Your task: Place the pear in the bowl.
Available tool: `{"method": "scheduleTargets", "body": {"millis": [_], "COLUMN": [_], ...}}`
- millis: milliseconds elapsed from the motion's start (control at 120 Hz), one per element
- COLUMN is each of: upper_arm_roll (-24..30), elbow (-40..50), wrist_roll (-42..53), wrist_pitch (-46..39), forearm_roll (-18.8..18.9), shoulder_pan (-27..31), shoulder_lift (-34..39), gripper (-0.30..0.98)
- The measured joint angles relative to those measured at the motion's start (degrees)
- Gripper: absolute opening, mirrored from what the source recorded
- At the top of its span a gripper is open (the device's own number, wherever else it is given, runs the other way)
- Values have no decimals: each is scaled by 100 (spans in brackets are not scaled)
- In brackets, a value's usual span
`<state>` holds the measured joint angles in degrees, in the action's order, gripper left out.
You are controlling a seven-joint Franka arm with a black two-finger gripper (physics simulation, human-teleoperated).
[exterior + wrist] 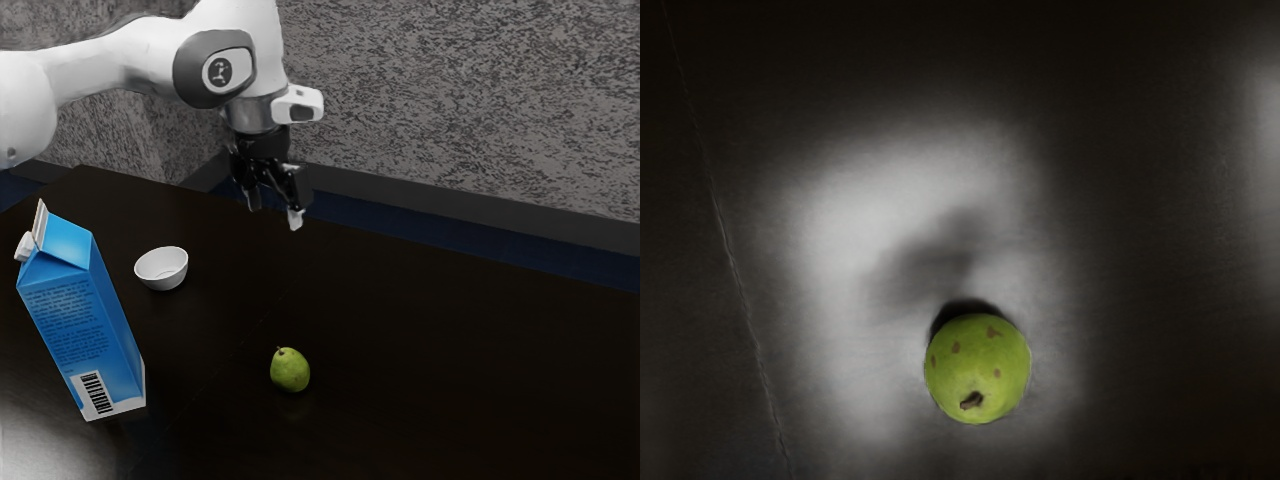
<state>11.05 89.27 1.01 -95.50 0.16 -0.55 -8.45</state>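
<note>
And there's your gripper (275,212), fingers spread wide above the table (450,345), gripping nothing! Your pear (290,371) sits on the tabletop, outside the white bowl (162,270), whose bare inside shows; a blue carton (82,320) stands beside that bowl.

In the exterior view we see dim, muted light on the grey wall (450,100) and a nearly black table (450,400), with whitish glare (30,450) toward eight o'clock. We find the blue carton (70,330) brighter on its sloping top than on its printed face. In the wrist view, a hazy pale reflection (850,220) surrounds the pear (290,370), crossed by a soft grey shadow (930,260); a darker shadow (965,307) hugs the fruit opposite its stem (971,401).
</note>
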Motion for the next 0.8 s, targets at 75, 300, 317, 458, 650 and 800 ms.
{"method": "scheduleTargets", "body": {"millis": [75, 300, 317, 458, 650, 800], "upper_arm_roll": [230, 346, 348, 349, 281, 39], "elbow": [202, 666, 704, 1156, 1930, 2426], "wrist_roll": [1, 4, 5, 6, 13, 95], "wrist_pitch": [-289, -1294, -1367, -1932, -2475, -2814], "forearm_roll": [42, 172, 176, 190, 192, 194], "shoulder_pan": [-322, -672, -690, -734, -721, -701], "shoulder_lift": [-222, -942, -975, -1092, -988, -782], "gripper": [68, 69, 69, 69, 69, 69]}}
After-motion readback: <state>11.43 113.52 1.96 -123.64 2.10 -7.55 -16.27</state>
